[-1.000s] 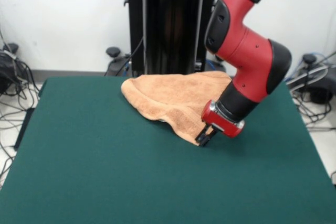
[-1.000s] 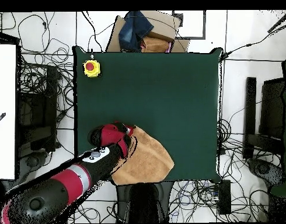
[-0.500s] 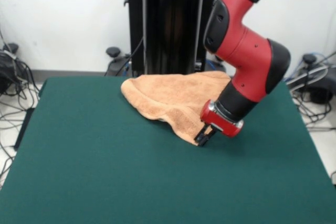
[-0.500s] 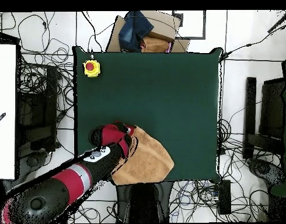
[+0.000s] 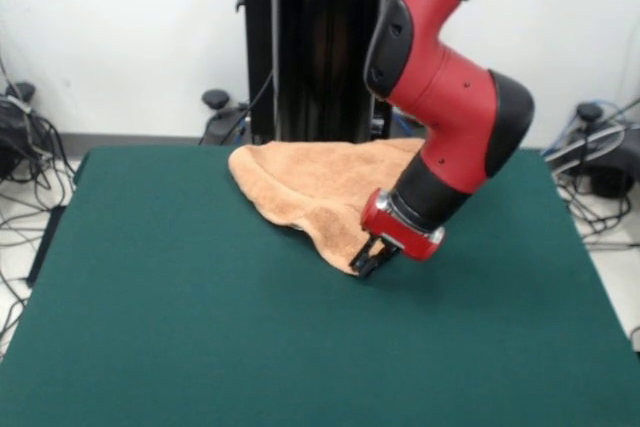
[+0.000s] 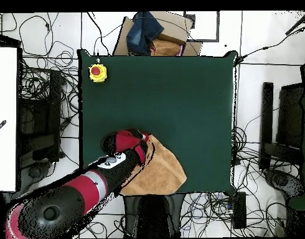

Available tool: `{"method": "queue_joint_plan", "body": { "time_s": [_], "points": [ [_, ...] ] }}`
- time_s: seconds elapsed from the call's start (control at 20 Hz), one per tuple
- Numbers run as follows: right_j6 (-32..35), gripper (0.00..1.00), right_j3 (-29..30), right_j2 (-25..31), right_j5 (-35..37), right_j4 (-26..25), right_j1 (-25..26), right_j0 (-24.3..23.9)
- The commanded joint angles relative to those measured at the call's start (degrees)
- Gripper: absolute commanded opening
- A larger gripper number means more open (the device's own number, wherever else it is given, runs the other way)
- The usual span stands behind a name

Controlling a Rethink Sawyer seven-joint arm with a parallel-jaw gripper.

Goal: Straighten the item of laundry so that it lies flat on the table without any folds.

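Gripping the tip of the towel [image 5: 320, 187], the claw [image 5: 366, 261] sits low against the green surface [image 5: 180, 327], its black fingers closed tight on the cloth's pointed corner. That corner is the nearest part of the towel in the front view; from there the orange-tan cloth runs back toward the far edge of the surface, bunched and rumpled, with a rounded fold at its left end and soft creases across the middle. It does not lie flat. The red and black arm [image 5: 445, 97] leans down over the right part of the cloth and hides some of it. From overhead, the towel [image 6: 160, 168] lies near the bottom edge of the surface [image 6: 180, 93], with the arm [image 6: 86, 190] reaching in from the lower left and covering its left side. A yellow box with a red button [image 6: 97, 72] sits well apart at the upper left corner
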Motion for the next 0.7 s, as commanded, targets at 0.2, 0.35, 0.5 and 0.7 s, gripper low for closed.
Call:
{"method": "queue_joint_plan", "body": {
  "time_s": [0.2,0.35,0.5,0.7],
  "points": [
    [5.33,0.00,-6.43,9.42,-0.63,-4.69,-0.71,-3.71],
    [6.39,0.00,-6.69,9.64,-2.18,-5.15,-0.68,-3.67],
    [6.93,0.00,-6.86,9.92,-3.32,-5.72,-0.67,-3.69],
    [6.09,0.00,-6.77,12.24,-4.03,-7.13,-1.21,-5.32]
  ]
}}
